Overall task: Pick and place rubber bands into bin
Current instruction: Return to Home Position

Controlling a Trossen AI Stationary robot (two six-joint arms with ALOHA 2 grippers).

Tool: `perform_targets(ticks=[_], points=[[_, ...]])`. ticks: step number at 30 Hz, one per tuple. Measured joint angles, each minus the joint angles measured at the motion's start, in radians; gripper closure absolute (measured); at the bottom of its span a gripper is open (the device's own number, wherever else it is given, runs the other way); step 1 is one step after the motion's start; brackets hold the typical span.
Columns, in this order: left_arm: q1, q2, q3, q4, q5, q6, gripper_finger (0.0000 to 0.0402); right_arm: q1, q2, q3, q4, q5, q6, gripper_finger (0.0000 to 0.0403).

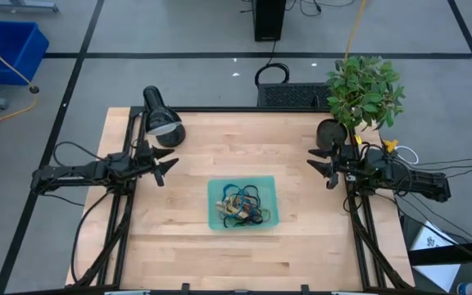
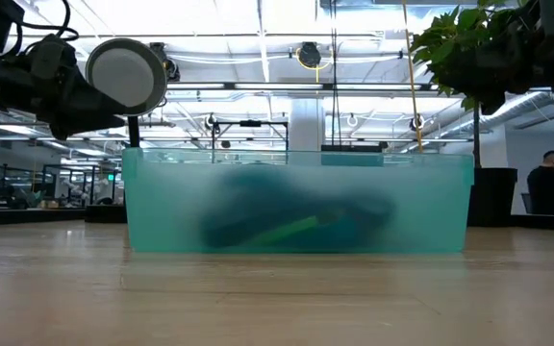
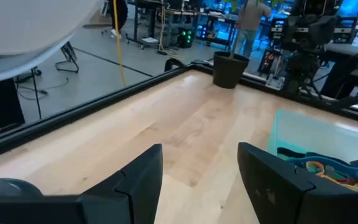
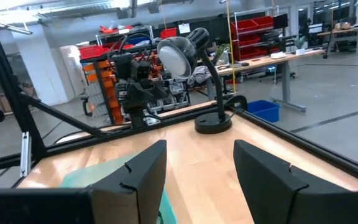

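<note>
With the bands [image 1: 242, 206] heaped in the bin [image 1: 211, 205], your left gripper [image 1: 169, 161] and right gripper [image 1: 321, 167] hang clear either side, fingers apart, empty.

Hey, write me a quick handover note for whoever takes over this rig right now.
Left gripper: open, empty, above the table's left side.
Right gripper: open, empty, above the right side.
Rubber bands: a tangled pile inside the bin, mid-table.
Done: no loose bands show on the table.
Left: probably only parking the arms.
</note>
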Motion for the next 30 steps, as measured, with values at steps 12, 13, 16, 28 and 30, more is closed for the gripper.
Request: perform_targets(ticks=[12,13,16,28,30], points=[[0.052,0.0,-0.002,0.018,0.087,-0.058,0.0188,-0.12,-0.001,0.0,-0.003,0.028,-0.03,0.0222],[0.056,0.0,-0.002,0.03,0.146,-0.058,0.0188,-0.129,-0.001,0.0,-0.005,0.018,-0.029,0.0222],[0.059,0.0,-0.002,0.07,0.308,-0.046,0.0188,-0.149,-0.001,0.0,-0.005,0.018,-0.034,0.0222],[0.132,0.0,-0.002,-0.004,0.341,-0.049,0.0188,-0.22,-0.001,0.0,-0.006,-0.058,-0.012,0.0222],[0.151,0.0,-0.002,0.0,0.341,-0.051,0.0188,-0.221,-0.001,-0.003,-0.001,-0.061,-0.012,0.0222]])
